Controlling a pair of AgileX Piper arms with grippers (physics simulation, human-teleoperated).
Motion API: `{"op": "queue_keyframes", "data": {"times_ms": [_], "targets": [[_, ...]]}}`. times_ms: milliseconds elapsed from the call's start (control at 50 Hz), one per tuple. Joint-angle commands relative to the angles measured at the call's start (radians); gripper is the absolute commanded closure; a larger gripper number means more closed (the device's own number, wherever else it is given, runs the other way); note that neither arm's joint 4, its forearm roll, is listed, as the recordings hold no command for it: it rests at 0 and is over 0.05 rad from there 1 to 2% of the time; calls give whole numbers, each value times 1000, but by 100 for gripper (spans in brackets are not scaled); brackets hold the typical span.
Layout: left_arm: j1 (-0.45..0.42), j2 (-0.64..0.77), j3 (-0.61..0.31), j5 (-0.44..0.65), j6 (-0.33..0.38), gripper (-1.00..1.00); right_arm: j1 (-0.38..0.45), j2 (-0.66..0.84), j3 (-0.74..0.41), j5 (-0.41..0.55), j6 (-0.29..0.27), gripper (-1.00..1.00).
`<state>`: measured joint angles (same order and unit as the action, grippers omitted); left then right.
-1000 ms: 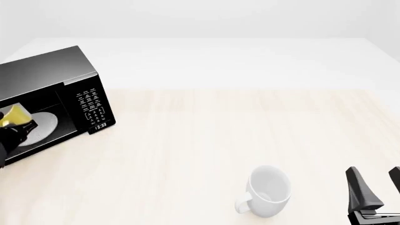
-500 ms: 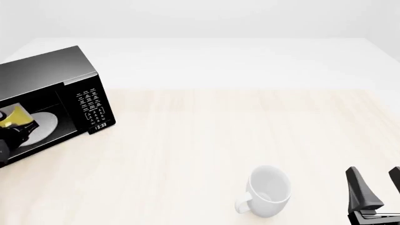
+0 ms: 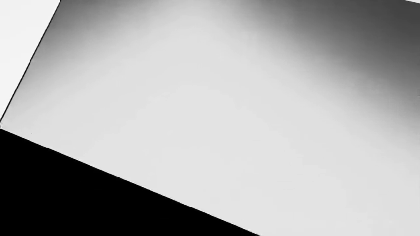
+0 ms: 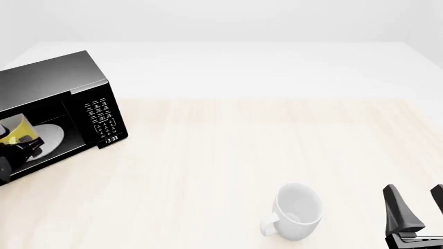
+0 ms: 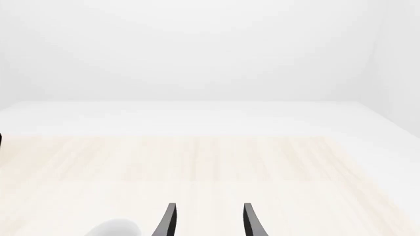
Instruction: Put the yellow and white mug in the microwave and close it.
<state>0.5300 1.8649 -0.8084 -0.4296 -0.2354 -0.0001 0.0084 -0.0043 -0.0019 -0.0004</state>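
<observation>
The yellow and white mug [image 4: 15,129] sits inside the open microwave [image 4: 59,83], over the white turntable plate [image 4: 50,137]. The left gripper [image 4: 22,145] is at the mug, its grasp impossible to tell. The right gripper [image 5: 206,219] hovers with fingers parted and nothing between them, beside the all-white mug [image 4: 299,211] on the table [image 4: 235,145].

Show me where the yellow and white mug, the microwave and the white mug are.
yellow and white mug [image 4: 16,128]: front view, yellow side.
microwave [image 4: 52,78]: front view, black top.
white mug [image 4: 300,208]: front view, inside of cup.
</observation>
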Motion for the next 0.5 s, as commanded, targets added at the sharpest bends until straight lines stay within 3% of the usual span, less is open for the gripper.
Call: {"op": "queue_keyframes", "data": {"times_ms": [20, 500], "targets": [[-4, 34, -13, 14, 9, -100, 0, 0, 0, 0, 0, -100], [-26, -51, 49, -1, 18, -100, 0, 0, 0, 0, 0, -100]]}}
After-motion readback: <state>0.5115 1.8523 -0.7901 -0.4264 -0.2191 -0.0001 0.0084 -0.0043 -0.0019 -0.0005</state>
